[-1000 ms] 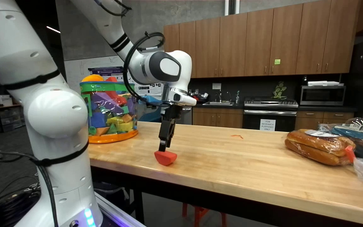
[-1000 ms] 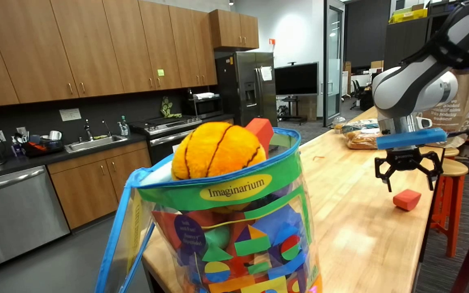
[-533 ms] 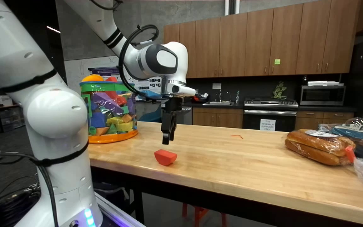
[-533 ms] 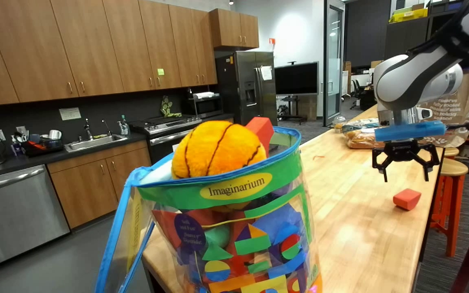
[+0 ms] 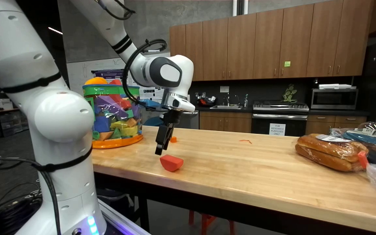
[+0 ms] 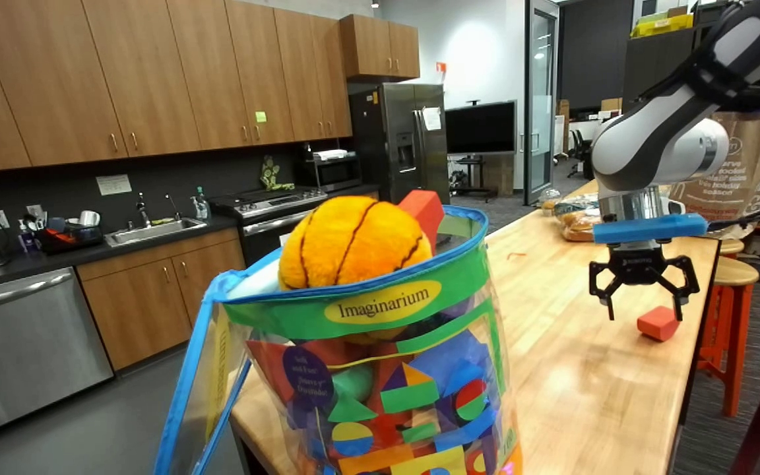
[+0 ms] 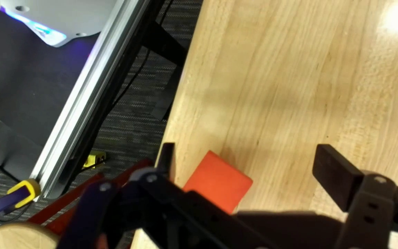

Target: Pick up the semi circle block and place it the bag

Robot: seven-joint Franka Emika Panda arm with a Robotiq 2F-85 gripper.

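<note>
The red semi circle block (image 5: 171,163) lies on the wooden table near its edge, and shows in both exterior views (image 6: 657,324). The bag (image 5: 111,89) is clear plastic with a green band (image 6: 380,310) and blue rim; it stands open on the table, full of coloured blocks. My gripper (image 6: 645,316) is open and empty, tilted, just above and beside the block. In the wrist view the gripper (image 7: 245,155) has its jaws wide apart; the block (image 7: 218,181) shows between them, nearer the left finger, turned at an angle and partly hidden by the gripper's linkage.
An orange plush ball (image 6: 353,244) and a red block (image 6: 423,214) stick out of the bag's top. Packaged bread (image 5: 330,153) lies at the table's far end. A small orange piece (image 5: 173,139) sits behind the gripper. Stools (image 6: 733,297) stand beside the table.
The gripper first rose from the block, then came down again, shifted sideways and tilted. The block stays in place. The gripper stays open.
</note>
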